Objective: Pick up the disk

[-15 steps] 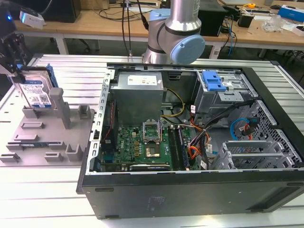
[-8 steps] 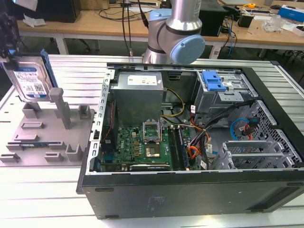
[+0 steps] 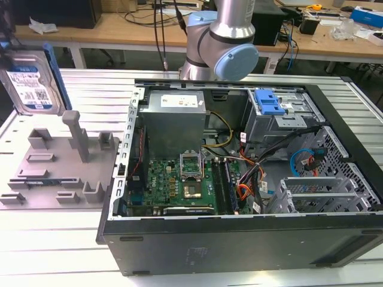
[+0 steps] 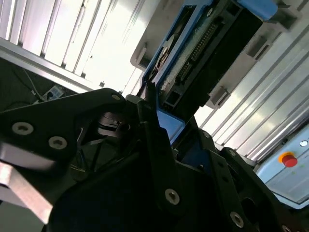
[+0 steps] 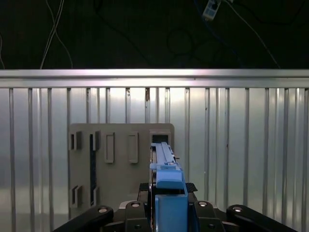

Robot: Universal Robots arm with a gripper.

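Disk (image 3: 31, 82) clamped upright in pincer (image 5: 166, 193), lifted above grey fixture (image 3: 57, 164); hold grip firm, keep rails square

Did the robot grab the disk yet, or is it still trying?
Looks grabbed already. In the exterior view the disk hangs upright in the air at the left, above the grey holder tray, outside the open computer case. In the first wrist view the gripper is shut on its blue rail. Little seems left of the pickup itself.
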